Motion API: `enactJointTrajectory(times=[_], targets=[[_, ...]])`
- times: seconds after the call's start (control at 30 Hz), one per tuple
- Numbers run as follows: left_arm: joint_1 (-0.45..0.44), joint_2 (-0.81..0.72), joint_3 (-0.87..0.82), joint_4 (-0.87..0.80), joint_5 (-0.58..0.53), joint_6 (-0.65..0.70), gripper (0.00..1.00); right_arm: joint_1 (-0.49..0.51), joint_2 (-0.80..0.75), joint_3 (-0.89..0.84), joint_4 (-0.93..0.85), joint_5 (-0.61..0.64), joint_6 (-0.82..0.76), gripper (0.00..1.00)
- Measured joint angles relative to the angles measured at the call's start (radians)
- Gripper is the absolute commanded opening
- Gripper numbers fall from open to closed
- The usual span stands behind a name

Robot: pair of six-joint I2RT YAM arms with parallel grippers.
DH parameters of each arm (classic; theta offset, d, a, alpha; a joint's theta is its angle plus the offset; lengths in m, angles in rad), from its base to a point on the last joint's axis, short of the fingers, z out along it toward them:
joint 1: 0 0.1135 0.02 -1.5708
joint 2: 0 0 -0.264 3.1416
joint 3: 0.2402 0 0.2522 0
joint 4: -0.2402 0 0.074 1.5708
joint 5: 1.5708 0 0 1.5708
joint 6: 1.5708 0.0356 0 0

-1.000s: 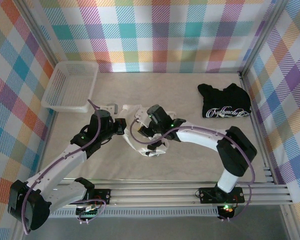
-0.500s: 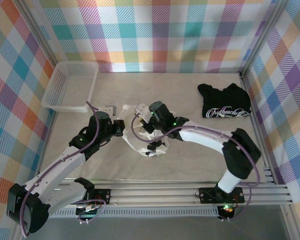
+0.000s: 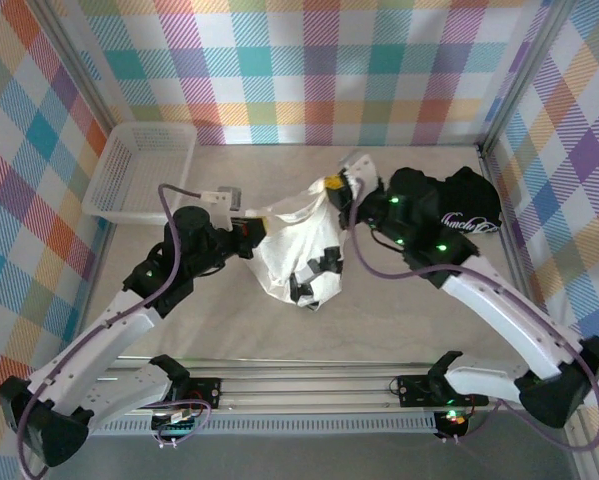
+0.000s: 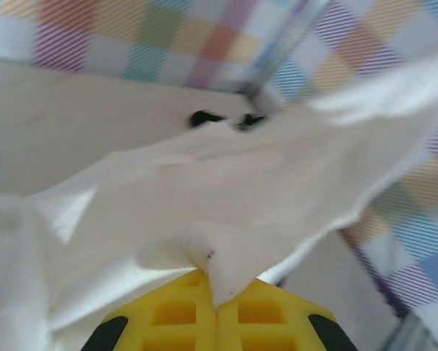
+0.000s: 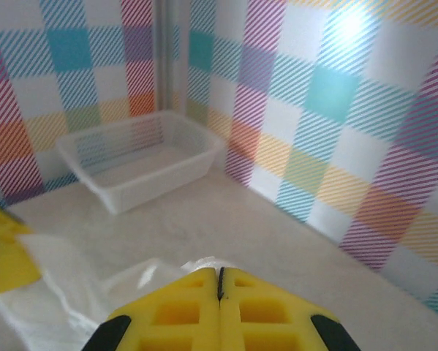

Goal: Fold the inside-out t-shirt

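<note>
The inside-out t-shirt (image 3: 291, 245) is white and hangs bunched above the table's middle, stretched between both grippers, with dark patches near its lower edge. My left gripper (image 3: 253, 238) is shut on its left side; in the left wrist view the yellow fingers (image 4: 175, 314) pinch a fold of the inside-out t-shirt (image 4: 233, 183). My right gripper (image 3: 331, 184) is shut on the upper right end of the cloth, raised toward the back. In the right wrist view the yellow fingertips (image 5: 189, 292) are pressed together and white fabric (image 5: 80, 292) trails below left.
A white plastic basket (image 3: 139, 170) (image 5: 138, 157) stands at the back left. A black t-shirt with white script (image 3: 469, 205) lies at the back right, partly behind my right arm. Checked walls enclose the table, with a metal rail along the near edge.
My right gripper closed on the shirt and swung up toward the back right, pulling the cloth out of its heap. My left gripper rose slightly, still gripping.
</note>
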Motion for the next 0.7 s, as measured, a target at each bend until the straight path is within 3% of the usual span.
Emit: enactJointTrajectory(times=[0.27,0.33,0.47,0.57,0.7], targets=[[-0.272,0.084,0.264,0.052,0.023,0.065,0.0,-0.088,-0.064,0.194,-0.069,0.07,-0.023,0.0],[-0.296,0.113,0.298,0.05,-0.002,0.082,0.0,-0.09,-0.025,0.244,-0.071,0.072,-0.032,0.0],[-0.295,0.141,0.299,0.024,-0.167,0.086,0.0,-0.108,0.117,0.328,-0.073,0.06,-0.034,0.0],[-0.254,0.141,0.275,0.011,-0.262,0.06,0.0,-0.117,0.288,0.396,-0.101,0.026,-0.019,0.22],[-0.162,0.141,0.233,-0.01,-0.352,0.002,0.0,-0.122,0.508,0.443,-0.199,-0.013,0.028,0.42]])
